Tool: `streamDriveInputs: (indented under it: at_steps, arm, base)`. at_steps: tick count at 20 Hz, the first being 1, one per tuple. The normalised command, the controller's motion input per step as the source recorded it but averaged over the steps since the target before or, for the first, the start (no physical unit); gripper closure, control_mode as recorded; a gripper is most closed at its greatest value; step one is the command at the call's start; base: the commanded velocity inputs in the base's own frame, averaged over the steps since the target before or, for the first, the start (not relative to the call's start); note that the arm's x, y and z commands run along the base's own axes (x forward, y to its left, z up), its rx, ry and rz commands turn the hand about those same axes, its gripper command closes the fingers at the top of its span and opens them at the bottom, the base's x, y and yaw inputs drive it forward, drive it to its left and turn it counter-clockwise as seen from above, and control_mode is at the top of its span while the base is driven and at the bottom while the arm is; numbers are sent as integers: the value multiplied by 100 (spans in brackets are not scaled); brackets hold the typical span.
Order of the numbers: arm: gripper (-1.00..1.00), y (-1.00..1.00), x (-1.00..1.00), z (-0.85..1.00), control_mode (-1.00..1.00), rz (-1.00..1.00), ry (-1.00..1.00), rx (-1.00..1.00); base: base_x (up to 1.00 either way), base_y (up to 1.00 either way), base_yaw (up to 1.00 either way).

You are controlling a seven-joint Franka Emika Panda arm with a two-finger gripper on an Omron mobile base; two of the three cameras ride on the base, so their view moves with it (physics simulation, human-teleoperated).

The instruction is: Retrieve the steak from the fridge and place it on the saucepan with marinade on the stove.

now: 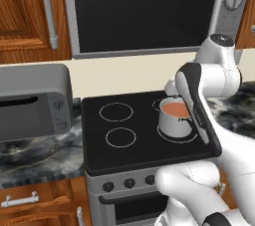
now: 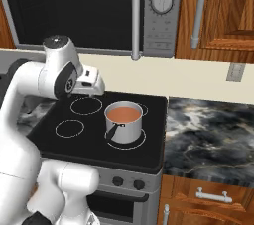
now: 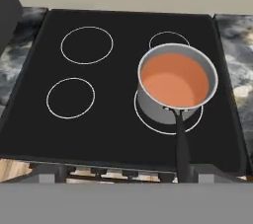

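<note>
1. Nearest the base cameras, the robot's white arm (image 1: 209,100) is seen rising and folding over the front of the stove (image 1: 149,170), whose black knobs and oven door lie just beneath it.
2. Beyond that, the gripper (image 2: 92,84) is held above the black glass top, well clear of the burners; nothing is seen between its fingers, and it is judged to be spread wide and empty.
3. On the front right burner the saucepan (image 3: 177,82) is set upright, its dark handle pointing toward the stove's front edge. It is filled with smooth orange-red marinade (image 3: 174,80), and no meat is seen lying in it.
4. To the left of the stove a grey toaster oven (image 1: 35,103) is placed on the marbled counter (image 2: 213,125); behind and above, a microwave (image 1: 144,13) is mounted between wooden cabinets.
5. As a judgement: the task is at its start. The steak cannot be placed from these views, so the whole retrieval is left to do: reaching the fridge, opening it, lifting the steak, carrying it back and setting it on the saucepan.
</note>
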Motion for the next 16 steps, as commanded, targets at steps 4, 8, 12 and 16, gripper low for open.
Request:
streamDriveInputs:
  at_steps: [4,8,12,16]
  arm:
    - [-100,-32,-100,0,-100,0,-40,4]
    - [-100,-21,-100,0,-100,0,-40,2]
    - [-100,-6,-69,0,-100,0,-14,0]
    - [-100,0,-49,0,-100,0,-3,0]
  base:
    - [0,0,0]
    - [0,0,0]
    - [0,0,0]
    - [0,0,0]
